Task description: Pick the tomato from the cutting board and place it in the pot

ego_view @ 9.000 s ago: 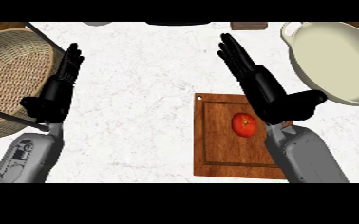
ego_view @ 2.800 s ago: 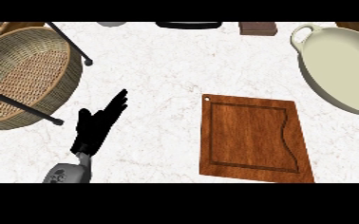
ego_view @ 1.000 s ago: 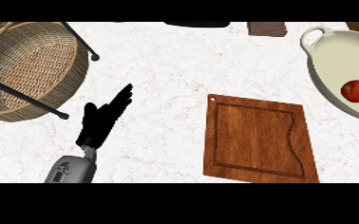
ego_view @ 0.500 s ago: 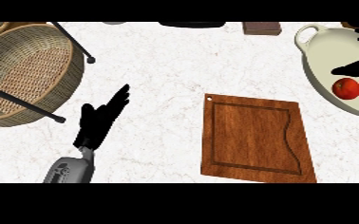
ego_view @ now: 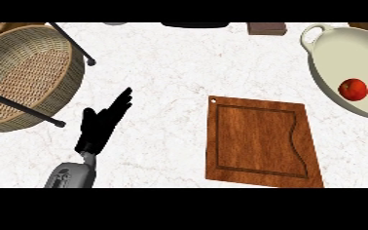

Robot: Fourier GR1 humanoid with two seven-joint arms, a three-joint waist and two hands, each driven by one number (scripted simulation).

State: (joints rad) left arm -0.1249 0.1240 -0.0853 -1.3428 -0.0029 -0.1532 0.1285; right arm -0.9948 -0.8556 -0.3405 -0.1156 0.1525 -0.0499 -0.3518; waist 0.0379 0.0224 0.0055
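At right, the tomato [ego_view: 352, 88] sits inside the pot [ego_view: 323, 73]; left robot hand [ego_view: 101, 124] rests open, fingers seemingly straight.

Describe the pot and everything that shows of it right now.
The pot is a cream, wide and shallow vessel at the counter's far right, partly cut off by the view's right edge. A looped handle sticks out at its upper left rim. Its inside looks smooth and pale. The red tomato lies inside it, near the right edge. The pot stands apart from the wooden cutting board, and no hand touches it.
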